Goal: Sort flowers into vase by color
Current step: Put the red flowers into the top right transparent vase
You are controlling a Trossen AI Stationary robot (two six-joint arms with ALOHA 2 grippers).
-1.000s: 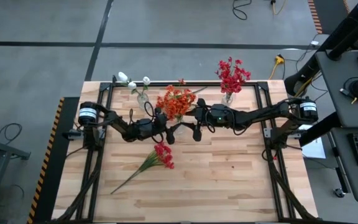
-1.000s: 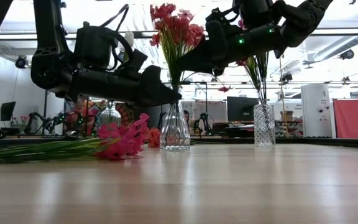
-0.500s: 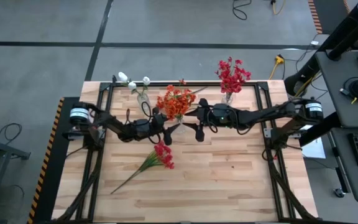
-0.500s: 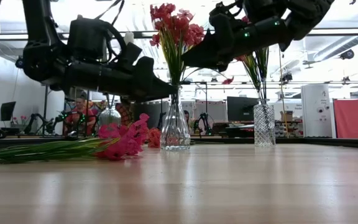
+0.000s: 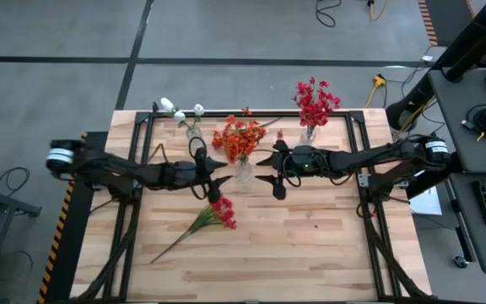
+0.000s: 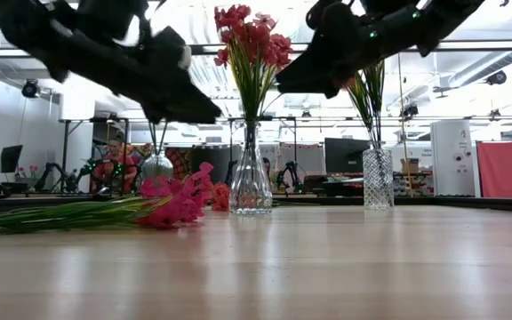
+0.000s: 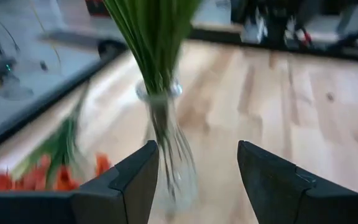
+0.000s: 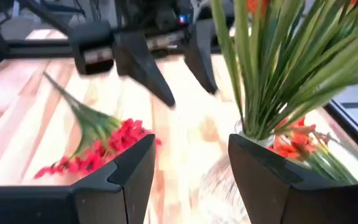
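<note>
While both arms hung over the middle of the table (image 5: 310,253), the high view laid everything out around the centre vase (image 5: 243,171) with the orange flowers (image 5: 238,138). The left gripper (image 5: 213,176) sat just beside that vase on one side, the right gripper (image 5: 274,173) just beside it on the other, neither carrying anything. A vase of white flowers (image 5: 180,112) stood left of the centre vase and a vase of red flowers (image 5: 315,102) to its right, near the back edge. One loose red spray (image 5: 209,217) lay flat on the wood, in front of the centre vase.

The low view added height, which the overhead one didn't give: both grippers floated above the tabletop, level with the stems in the centre vase (image 6: 251,185), and the loose spray (image 6: 105,210) lay on its side to its left. A person in red sat far behind.

The left wrist view looked right at the centre vase (image 7: 165,143), framed between that arm's two spread, empty fingers (image 7: 124,180).

The right wrist view showed its own fingers (image 8: 132,168) parted and bare too, with the vase's stems close on one side, the loose spray (image 8: 95,142) on the table, and the left gripper (image 8: 178,65) across from it.
</note>
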